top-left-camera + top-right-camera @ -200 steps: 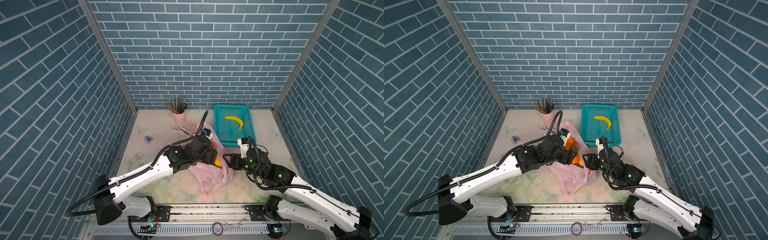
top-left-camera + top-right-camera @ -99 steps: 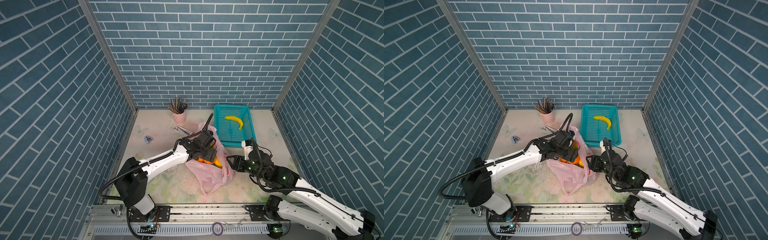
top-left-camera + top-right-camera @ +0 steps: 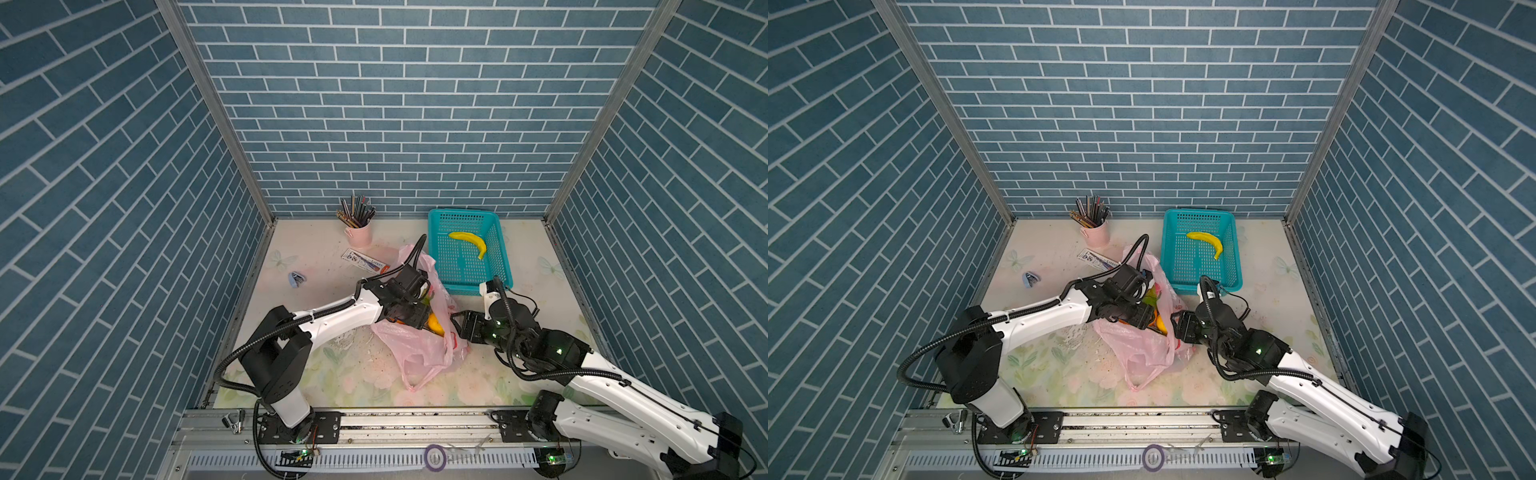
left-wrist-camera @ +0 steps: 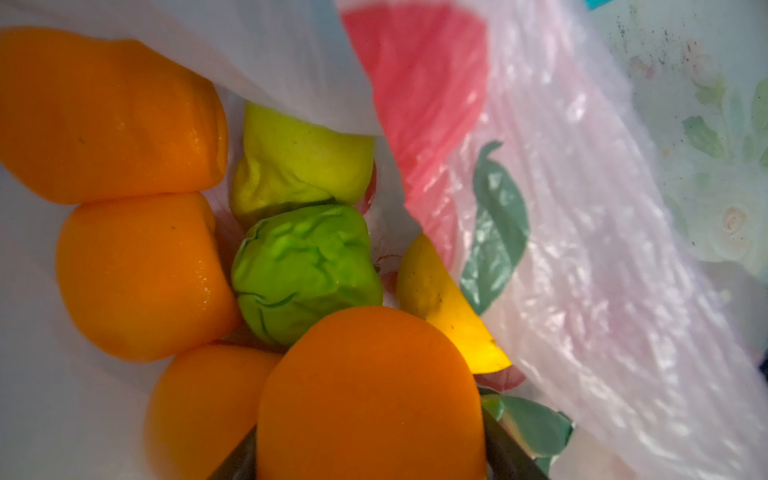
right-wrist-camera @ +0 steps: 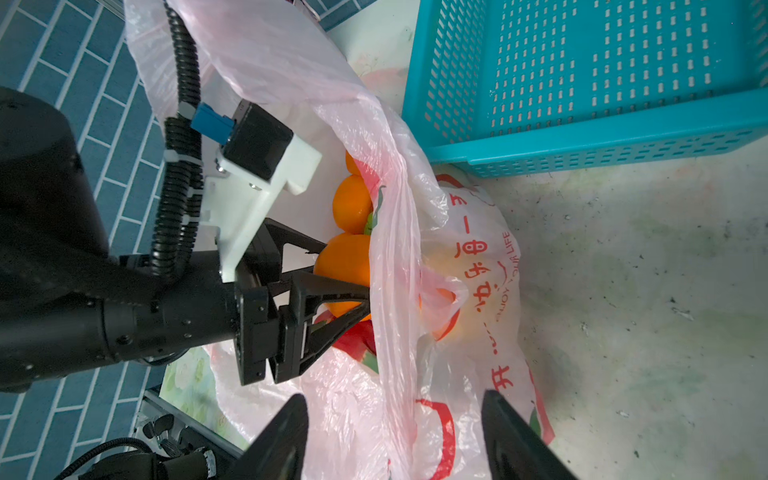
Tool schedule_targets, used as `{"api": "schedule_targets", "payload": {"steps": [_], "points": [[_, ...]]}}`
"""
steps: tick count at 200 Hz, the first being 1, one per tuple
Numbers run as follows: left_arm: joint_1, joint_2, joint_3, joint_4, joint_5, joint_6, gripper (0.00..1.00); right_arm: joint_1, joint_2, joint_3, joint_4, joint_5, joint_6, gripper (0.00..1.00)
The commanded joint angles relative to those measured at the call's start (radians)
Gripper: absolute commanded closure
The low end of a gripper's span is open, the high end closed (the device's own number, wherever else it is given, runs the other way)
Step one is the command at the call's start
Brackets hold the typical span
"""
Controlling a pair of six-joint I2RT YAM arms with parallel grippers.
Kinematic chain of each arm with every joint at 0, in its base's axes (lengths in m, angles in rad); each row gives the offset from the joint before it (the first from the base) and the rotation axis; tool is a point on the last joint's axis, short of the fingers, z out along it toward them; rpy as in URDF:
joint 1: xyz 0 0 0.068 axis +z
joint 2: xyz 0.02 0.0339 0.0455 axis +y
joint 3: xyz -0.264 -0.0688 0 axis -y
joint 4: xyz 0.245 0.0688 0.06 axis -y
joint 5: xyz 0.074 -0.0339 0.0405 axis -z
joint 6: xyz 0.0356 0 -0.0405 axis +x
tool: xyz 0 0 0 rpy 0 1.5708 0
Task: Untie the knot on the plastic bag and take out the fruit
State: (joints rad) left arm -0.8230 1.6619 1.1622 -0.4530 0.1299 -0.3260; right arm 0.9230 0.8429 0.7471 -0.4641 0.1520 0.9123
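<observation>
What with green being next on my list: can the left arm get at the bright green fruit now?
Probably not directly. The left end effector is inside the plastic bag, closing around an orange that sits in front of the bright green fruit. With that orange lifted out, the way looks free.

The left wrist view shows four round orange fruits (image 4: 137, 274), two wrinkled green fruits (image 4: 305, 270) at centre and one yellow lemon (image 4: 440, 307) to their right. A top view shows one thin pink plastic bag (image 3: 415, 353), one teal mesh basket (image 3: 457, 268) to its upper right, one yellow banana (image 3: 469, 243), one pink cup of pencils (image 3: 358, 237), one small blue object (image 3: 296, 279) and one flat printed packet (image 3: 365, 261).
</observation>
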Motion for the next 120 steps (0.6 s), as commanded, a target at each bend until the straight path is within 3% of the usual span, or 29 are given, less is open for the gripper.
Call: {"api": "schedule_targets", "payload": {"steps": [1, 29, 70, 94, 120], "points": [[0.007, -0.048, -0.019, 0.013, 0.024, 0.009, 0.35, -0.022, 0.006, 0.039, -0.001, 0.019, 0.007, 0.30], [0.013, -0.122, -0.034, 0.047, 0.077, 0.028, 0.37, -0.094, -0.006, 0.052, 0.025, -0.054, -0.013, 0.26], [0.013, -0.273, -0.069, 0.170, 0.205, 0.154, 0.37, -0.223, -0.031, 0.102, 0.039, -0.198, -0.031, 0.25], [0.008, -0.361, -0.105, 0.290, 0.283, 0.319, 0.37, -0.299, -0.045, 0.140, 0.041, -0.292, -0.061, 0.25], [0.008, -0.438, -0.156, 0.464, 0.274, 0.473, 0.38, -0.377, -0.054, 0.179, 0.057, -0.428, -0.074, 0.25]]}}
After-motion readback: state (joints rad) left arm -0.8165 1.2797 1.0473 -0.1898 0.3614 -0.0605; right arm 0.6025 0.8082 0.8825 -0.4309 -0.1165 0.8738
